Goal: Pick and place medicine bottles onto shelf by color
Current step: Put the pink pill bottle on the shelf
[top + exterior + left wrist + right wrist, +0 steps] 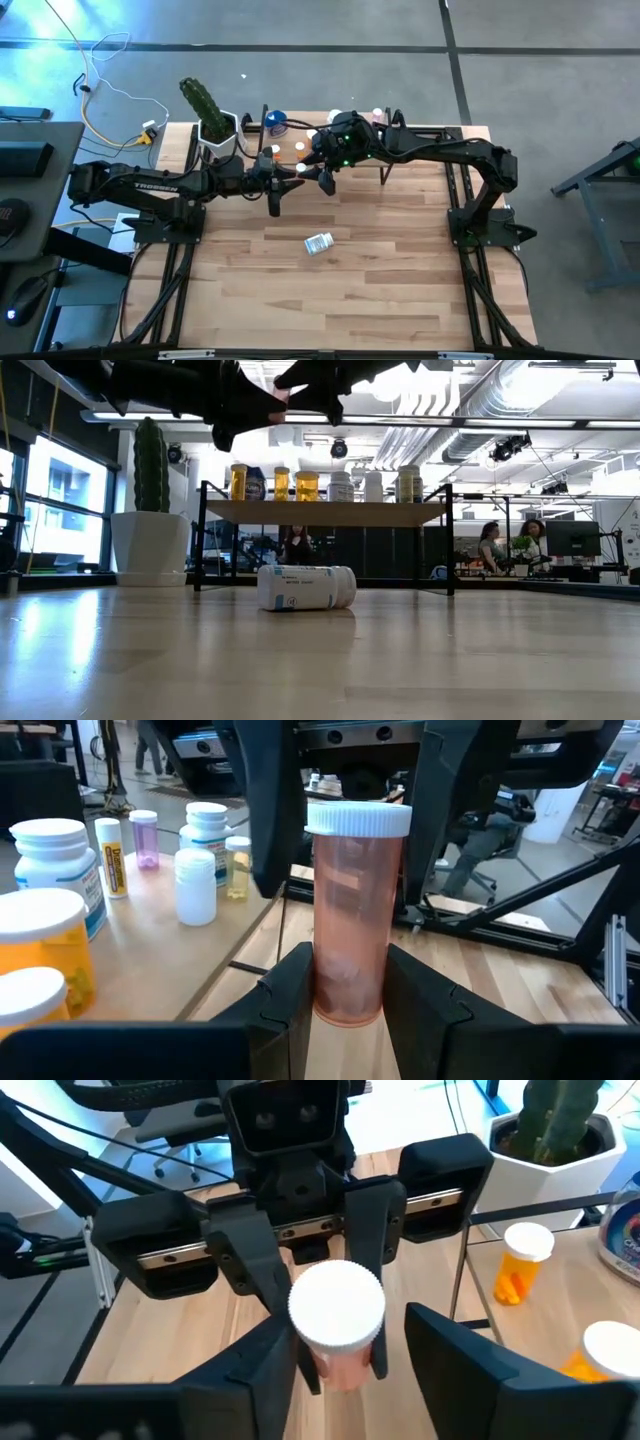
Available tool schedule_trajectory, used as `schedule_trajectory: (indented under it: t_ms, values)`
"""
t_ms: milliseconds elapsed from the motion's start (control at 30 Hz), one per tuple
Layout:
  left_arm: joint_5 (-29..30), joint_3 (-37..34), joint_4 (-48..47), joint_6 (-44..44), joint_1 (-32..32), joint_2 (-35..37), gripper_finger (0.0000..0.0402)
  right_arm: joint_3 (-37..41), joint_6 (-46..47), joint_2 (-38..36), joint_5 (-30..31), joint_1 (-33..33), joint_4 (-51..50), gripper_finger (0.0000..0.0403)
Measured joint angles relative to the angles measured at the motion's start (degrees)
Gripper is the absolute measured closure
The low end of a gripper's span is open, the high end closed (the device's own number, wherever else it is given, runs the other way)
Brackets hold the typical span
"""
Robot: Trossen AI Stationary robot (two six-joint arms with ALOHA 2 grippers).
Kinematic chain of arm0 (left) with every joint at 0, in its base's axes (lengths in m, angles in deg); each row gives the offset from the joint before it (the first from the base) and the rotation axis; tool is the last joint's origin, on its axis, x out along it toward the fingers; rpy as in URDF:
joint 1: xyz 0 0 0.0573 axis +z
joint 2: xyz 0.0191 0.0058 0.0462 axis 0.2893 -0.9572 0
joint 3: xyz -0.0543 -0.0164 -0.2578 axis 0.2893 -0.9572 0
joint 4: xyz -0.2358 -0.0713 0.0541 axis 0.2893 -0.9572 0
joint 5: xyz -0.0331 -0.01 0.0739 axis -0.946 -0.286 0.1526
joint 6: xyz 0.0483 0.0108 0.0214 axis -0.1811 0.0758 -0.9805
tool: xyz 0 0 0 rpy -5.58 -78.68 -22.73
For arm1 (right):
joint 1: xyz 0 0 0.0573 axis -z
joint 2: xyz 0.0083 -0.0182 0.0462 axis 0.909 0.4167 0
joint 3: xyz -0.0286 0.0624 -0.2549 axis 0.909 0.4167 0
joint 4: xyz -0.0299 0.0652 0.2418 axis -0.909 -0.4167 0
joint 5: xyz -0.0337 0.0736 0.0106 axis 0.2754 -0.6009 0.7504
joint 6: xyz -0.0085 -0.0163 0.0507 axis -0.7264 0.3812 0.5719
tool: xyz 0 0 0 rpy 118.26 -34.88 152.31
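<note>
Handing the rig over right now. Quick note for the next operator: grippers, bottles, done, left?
Left gripper: shut on the pink bottle, upright, white cap up, held in the air near the shelf's front edge.
Right gripper: its fingers straddle the same bottle's cap end, not yet clamped. Looks like a handover between the arms.
Done: a row of orange, white and blue bottles already stands on the shelf.
Left: finish the pink bottle's transfer and shelve it with its colour; then pick up the white bottle lying on its side mid-table.

Overhead looks down; low looks level across table (320,660); wrists close (shared bottle (347,910)).
</note>
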Motion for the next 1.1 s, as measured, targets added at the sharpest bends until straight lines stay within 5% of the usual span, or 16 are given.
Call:
schedule_trajectory:
  t_ms: [467, 1100]
  values:
    - [0.0, 0.0, 0.0, -0.9, 0.0, 0.0, 0.031, 0.0, 0.6, 0.0, -2.2, 0.0, 0.0, 0.0314]
    - [0.6, 0.0, -0.4, -3.2, -0.1, 0.4, 0.0245, 0.0, 2.0, 0.0, -2.3, 0.5, -0.4, 0.0322]
